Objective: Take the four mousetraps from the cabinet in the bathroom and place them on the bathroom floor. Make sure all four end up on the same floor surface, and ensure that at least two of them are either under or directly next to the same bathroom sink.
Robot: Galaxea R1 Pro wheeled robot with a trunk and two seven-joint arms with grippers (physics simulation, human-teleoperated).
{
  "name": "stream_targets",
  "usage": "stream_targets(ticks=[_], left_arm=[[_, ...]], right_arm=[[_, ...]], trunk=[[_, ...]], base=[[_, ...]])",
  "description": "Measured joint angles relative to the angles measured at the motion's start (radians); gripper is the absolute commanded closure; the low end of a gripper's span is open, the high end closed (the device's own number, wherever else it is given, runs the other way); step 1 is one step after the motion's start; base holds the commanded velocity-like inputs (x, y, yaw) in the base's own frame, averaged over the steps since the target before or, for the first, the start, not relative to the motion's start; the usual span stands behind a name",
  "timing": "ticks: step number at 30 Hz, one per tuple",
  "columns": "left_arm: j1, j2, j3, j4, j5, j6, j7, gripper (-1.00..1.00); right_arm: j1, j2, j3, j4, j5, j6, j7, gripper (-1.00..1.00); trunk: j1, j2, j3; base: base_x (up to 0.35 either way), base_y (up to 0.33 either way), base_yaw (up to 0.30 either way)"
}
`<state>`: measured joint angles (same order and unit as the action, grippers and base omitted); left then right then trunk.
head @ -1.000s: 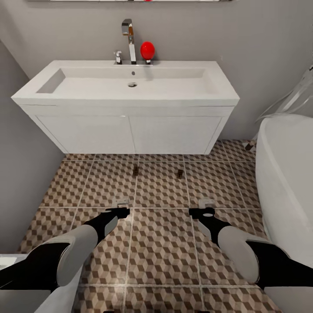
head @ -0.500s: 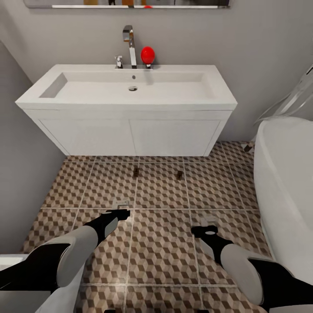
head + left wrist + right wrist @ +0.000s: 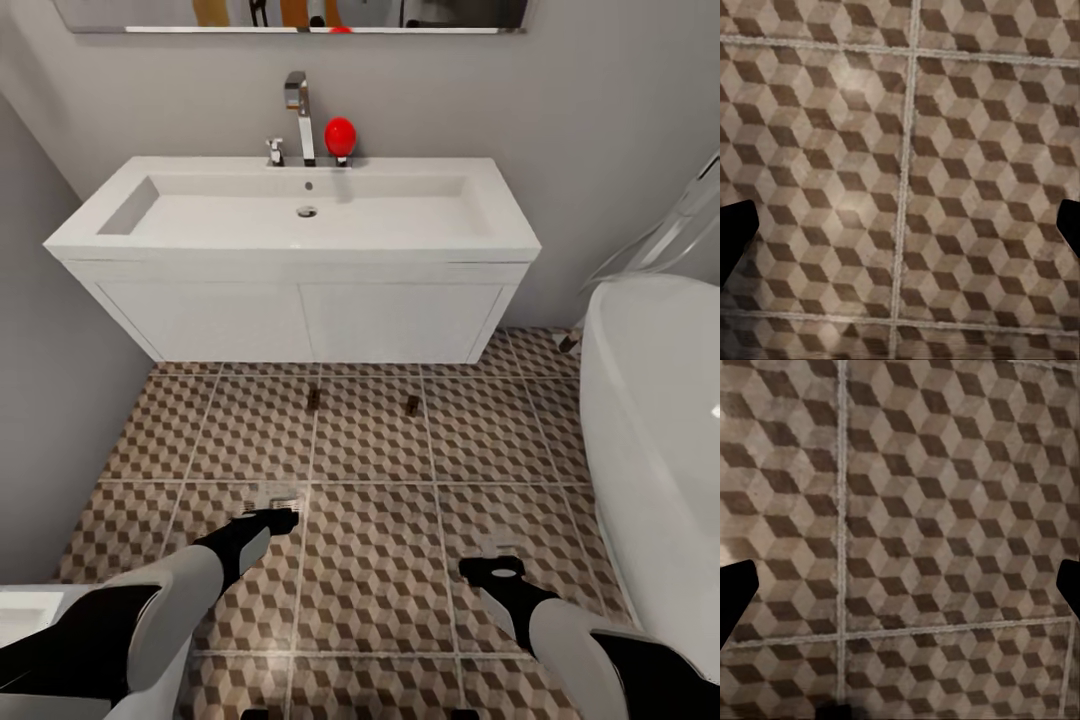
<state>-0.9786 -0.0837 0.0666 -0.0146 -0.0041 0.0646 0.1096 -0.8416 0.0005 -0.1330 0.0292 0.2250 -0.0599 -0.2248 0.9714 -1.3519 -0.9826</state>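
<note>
Two small brown mousetraps lie on the cube-patterned bathroom floor (image 3: 370, 560) just in front of the white sink (image 3: 300, 210) and its vanity, one (image 3: 313, 398) left of the other (image 3: 411, 404). My left gripper (image 3: 283, 508) hovers over the tiles about one tile nearer to me than the left trap. My right gripper (image 3: 497, 566) is lower in the head view, farther back from the right trap. In both wrist views the dark fingertips (image 3: 735, 229) (image 3: 735, 592) stand wide apart over bare tiles, so both grippers are open with nothing held. The cabinet is in view.
A white bathtub (image 3: 650, 450) fills the right side. A grey wall (image 3: 50, 400) bounds the left. A chrome tap (image 3: 297, 100) and a red round object (image 3: 340, 135) stand at the back of the sink, under a mirror (image 3: 290, 14). A white fixture corner (image 3: 25, 615) shows bottom left.
The view has drawn back a little from the sink. My right gripper has pulled back toward me over the tiles, the left one slightly. The two traps have not moved.
</note>
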Motion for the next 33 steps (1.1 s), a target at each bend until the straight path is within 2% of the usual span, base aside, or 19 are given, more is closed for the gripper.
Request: stream_targets(ticks=[15,22,26,33], left_arm=[[0.107,0.002,0.003,0.002,0.002,0.0,0.0,-1.0],[0.174,0.003,0.005,0.002,0.004,0.0,0.0,-1.0],[0.206,0.003,0.005,0.002,0.012,-0.001,0.0,-1.0],[0.281,0.004,0.005,0.002,0.048,-0.003,0.0,-1.0]], right_arm=[[0.108,-0.006,0.001,0.0,0.001,0.0,0.0,-1.0],[0.179,-0.007,0.001,0.0,0.001,-0.001,0.0,-1.0],[0.212,-0.011,0.002,0.0,0.002,-0.004,0.0,-1.0],[0.281,-0.017,0.002,0.0,0.009,-0.009,0.0,-1.0]], trunk=[[-0.058,0.105,0.047],[-0.084,0.154,0.069],[-0.1,0.182,0.082],[-0.127,0.231,0.103]], base=[[0.0,0.0,0.0],[0.0,0.0,0.0],[0.0,0.0,0.0],[0.0,0.0,0.0]])
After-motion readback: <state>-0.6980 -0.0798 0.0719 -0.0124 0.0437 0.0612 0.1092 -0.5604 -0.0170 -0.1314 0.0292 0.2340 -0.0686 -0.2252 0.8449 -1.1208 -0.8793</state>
